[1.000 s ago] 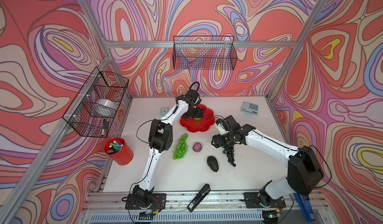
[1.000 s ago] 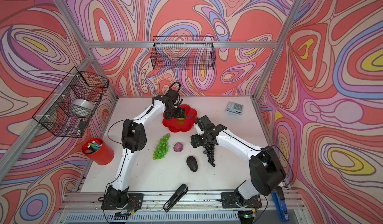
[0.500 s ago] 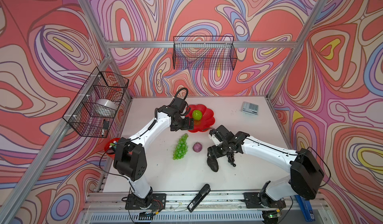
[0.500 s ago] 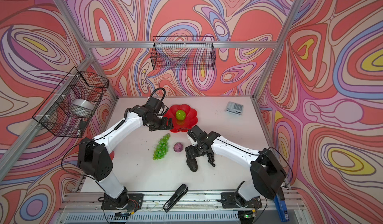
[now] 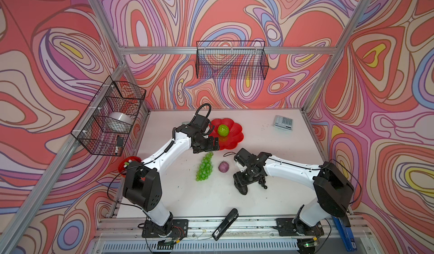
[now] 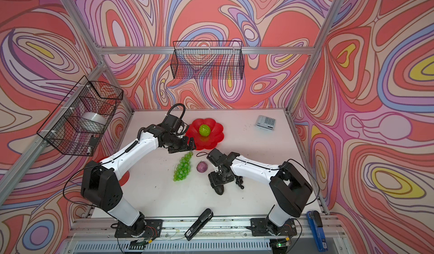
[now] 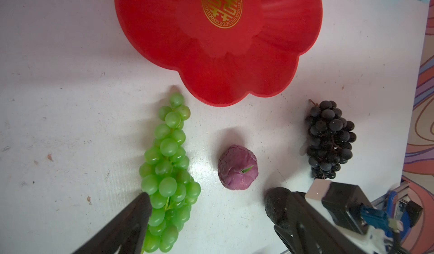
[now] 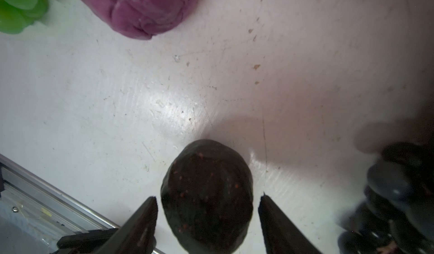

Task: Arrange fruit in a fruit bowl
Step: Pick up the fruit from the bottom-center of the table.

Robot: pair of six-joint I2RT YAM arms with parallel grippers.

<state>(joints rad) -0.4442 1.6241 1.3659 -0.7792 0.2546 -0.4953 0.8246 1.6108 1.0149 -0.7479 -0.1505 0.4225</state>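
**Two arms working over toy fruit on a white table [image 5: 270,194].** The red flower-shaped bowl [image 5: 236,138] is sitting toward the back. The bumpy green ball [image 5: 223,130] is resting inside it, partly covering the gold emblem [image 7: 222,10] at its centre. The remaining fruit is lying outside the bowl. The green grapes [image 5: 204,168] are stretching from just beside the bowl's near rim toward the front. The small purple fruit [image 5: 223,166] is sitting between them and the dark grapes [image 7: 330,140], touching neither.

The left gripper [image 5: 215,144] is hanging released above the bowl's near edge and the top of the green grapes, holding nothing. In the left wrist view one finger [image 7: 131,222] is showing beside the green bunch, while the second cannot be picked out with certainty.

The right gripper [image 8: 207,198] is reaching down over the black avocado [image 8: 206,170]. Its jaws are standing apart on either side of the fruit, with a thin strip of table showing at each fingertip, so nothing is being clenched. The avocado is lying on the table near the dark grapes.

A calculator [image 5: 283,122] is lying at the back right corner and a black stapler [image 5: 225,223] at the front edge.
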